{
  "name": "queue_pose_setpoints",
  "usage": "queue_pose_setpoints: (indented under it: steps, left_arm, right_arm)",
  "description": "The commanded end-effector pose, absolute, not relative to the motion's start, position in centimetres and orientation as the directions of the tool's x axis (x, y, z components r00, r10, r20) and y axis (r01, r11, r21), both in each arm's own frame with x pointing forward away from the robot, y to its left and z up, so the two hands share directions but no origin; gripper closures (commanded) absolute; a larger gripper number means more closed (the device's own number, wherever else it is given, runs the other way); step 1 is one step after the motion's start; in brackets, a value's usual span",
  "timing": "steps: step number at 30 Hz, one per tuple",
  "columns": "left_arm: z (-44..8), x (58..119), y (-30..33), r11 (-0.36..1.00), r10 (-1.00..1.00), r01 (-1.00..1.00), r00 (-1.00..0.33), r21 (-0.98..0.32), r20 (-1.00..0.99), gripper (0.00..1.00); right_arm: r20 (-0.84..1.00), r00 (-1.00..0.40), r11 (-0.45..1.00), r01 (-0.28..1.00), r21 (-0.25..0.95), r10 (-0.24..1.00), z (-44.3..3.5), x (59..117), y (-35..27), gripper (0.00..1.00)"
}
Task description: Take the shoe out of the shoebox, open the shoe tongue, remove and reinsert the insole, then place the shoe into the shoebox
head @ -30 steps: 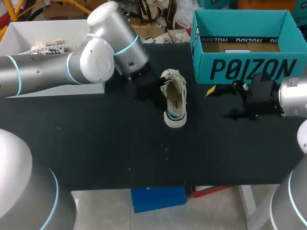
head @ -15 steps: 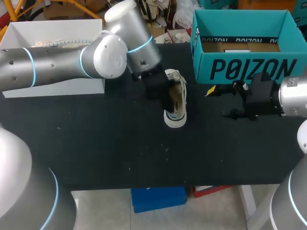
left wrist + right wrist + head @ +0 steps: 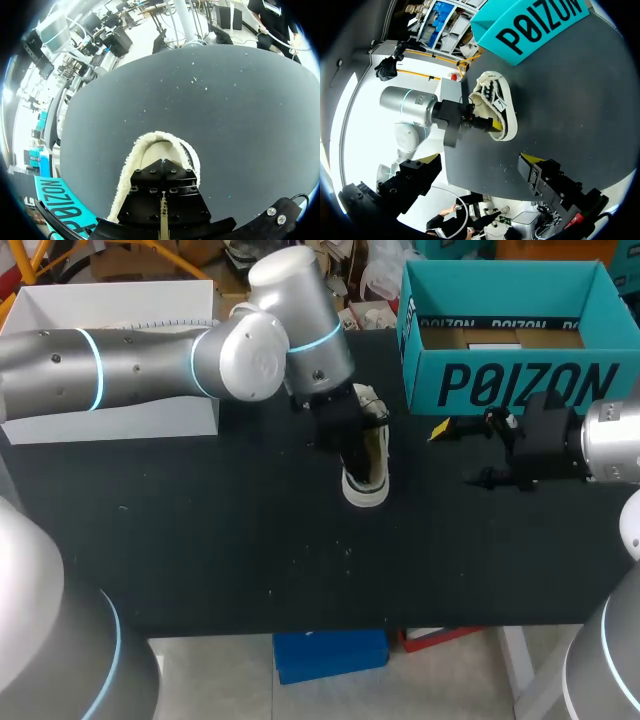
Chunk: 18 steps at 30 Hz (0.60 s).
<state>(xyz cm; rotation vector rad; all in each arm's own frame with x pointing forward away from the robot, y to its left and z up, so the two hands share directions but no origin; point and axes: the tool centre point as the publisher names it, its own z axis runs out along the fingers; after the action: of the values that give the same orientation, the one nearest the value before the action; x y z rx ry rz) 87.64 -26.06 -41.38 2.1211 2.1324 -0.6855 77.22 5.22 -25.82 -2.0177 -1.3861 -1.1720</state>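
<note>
A white shoe with a fleecy lining stands on the black table, a little left of the teal shoebox. My left gripper is shut, and its tips are down inside the shoe's opening. In the left wrist view the fleecy collar of the shoe curves around my left gripper; whether anything is pinched there is hidden. My right gripper hangs open in front of the shoebox, right of the shoe and apart from it. From the right wrist, the shoe lies ahead of the open right gripper.
A white open box with things inside stands at the table's back left, behind my left arm. The shoebox stands open at the back right. Bare black tabletop stretches in front of the shoe.
My left arm has swung to the right and its gripper has gone into the shoe's opening, now covering the insole. The right arm has kept still.
</note>
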Motion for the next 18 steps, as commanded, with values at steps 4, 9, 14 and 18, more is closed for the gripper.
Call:
queue_pose_setpoints:
  steps: [4,9,14,18]
  left_arm:
    - [-41.4,87.9,-26.9,-0.050,0.935,0.963,-0.048,-0.264,-0.351,1.00]
    - [-39.0,87.4,-25.9,-0.064,0.924,0.964,-0.040,-0.257,-0.381,1.00]
    - [-35.2,87.5,-24.8,-0.059,0.898,0.977,-0.037,-0.203,-0.439,0.93]
    - [-32.4,87.4,-24.1,-0.051,0.883,0.988,-0.024,-0.146,-0.468,0.90]
  right_arm:
    - [0.824,0.147,-0.412,0.904,0.112,0.547,-25.8,77.3,5.3,0.00]
    - [0.824,0.147,-0.412,0.904,0.112,0.547,-25.8,77.3,5.3,0.00]
    - [0.824,0.147,-0.412,0.904,0.112,0.547,-25.8,77.3,5.3,0.00]
    - [0.824,0.147,-0.412,0.904,0.112,0.547,-25.8,77.3,5.3,0.00]
